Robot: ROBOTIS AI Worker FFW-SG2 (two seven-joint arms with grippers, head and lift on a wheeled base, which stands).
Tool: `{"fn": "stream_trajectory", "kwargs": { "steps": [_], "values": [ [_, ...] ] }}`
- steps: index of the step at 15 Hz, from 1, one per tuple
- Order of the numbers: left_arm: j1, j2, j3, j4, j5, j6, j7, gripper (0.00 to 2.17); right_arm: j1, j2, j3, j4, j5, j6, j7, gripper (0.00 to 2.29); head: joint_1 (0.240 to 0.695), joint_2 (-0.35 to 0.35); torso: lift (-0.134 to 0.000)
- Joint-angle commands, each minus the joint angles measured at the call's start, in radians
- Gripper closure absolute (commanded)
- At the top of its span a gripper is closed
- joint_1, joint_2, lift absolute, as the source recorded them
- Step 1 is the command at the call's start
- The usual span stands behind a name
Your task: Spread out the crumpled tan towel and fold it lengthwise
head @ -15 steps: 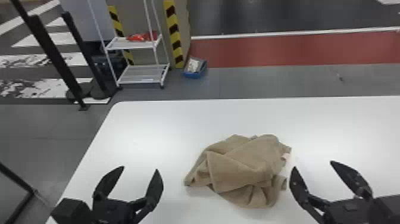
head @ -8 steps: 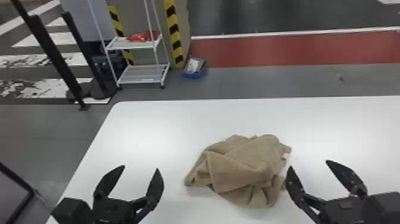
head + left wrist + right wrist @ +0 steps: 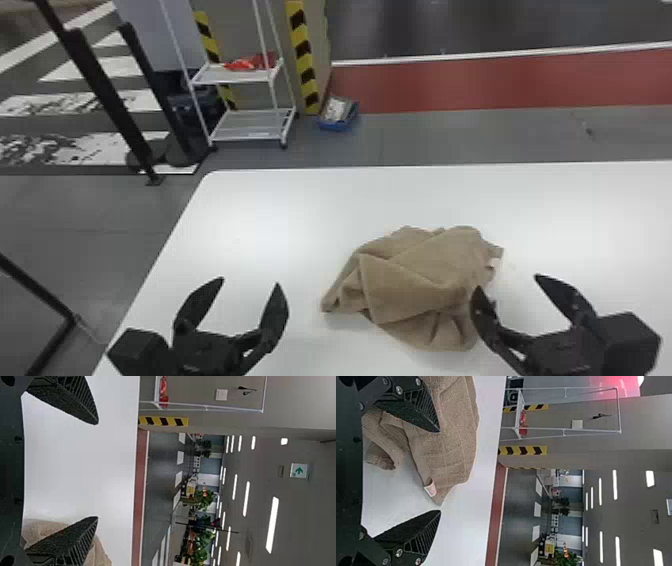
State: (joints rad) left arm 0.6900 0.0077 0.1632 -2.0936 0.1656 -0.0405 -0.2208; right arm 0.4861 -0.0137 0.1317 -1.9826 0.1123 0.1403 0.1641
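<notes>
Head view shows right gripper with jaws wide and empty, inner finger at the right edge of tan towel; if touching, I cannot tell. The left gripper, also wide, is farther from this crumpled heap without clear long axis. Below is white table; behind, a rack on grey floor.

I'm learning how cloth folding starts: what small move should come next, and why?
Probably ease the right gripper a little toward the towel's right side, where a white tag marks an edge. The towel lies crumpled, that gripper's fingers are open beside it, and the left gripper is farther off.
</notes>
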Motion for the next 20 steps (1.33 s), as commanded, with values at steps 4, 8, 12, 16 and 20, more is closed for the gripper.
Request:
{"fn": "stream_trajectory", "kwargs": {
  "steps": [4, 8, 12, 16, 20],
  "values": [
    [-0.004, -0.010, 0.004, 0.012, 0.002, 0.000, 0.000, 0.01, -0.043, -0.002, 0.037, 0.073, 0.029, -0.024, 0.002, 0.19, 0.695, 0.214, -0.124],
    [-0.006, -0.010, 0.010, 0.018, 0.005, 0.000, 0.000, 0.01, -0.066, -0.006, 0.078, 0.108, 0.066, -0.080, 0.009, 0.19, 0.695, 0.244, -0.124],
    [-0.010, -0.010, 0.010, 0.023, 0.005, 0.000, 0.000, 0.01, -0.116, -0.006, 0.108, 0.176, 0.101, -0.080, 0.009, 0.51, 0.695, 0.275, -0.124],
    [-0.015, -0.010, 0.010, 0.030, 0.005, 0.000, 0.000, 0.01, -0.118, -0.008, 0.111, 0.174, 0.103, -0.098, 0.009, 1.52, 0.695, 0.289, -0.124],
    [-0.018, -0.010, 0.007, 0.035, 0.006, 0.000, -0.002, 0.01, -0.123, -0.008, 0.106, 0.174, 0.098, -0.113, 0.012, 1.54, 0.695, 0.292, -0.124]
  ]
}}
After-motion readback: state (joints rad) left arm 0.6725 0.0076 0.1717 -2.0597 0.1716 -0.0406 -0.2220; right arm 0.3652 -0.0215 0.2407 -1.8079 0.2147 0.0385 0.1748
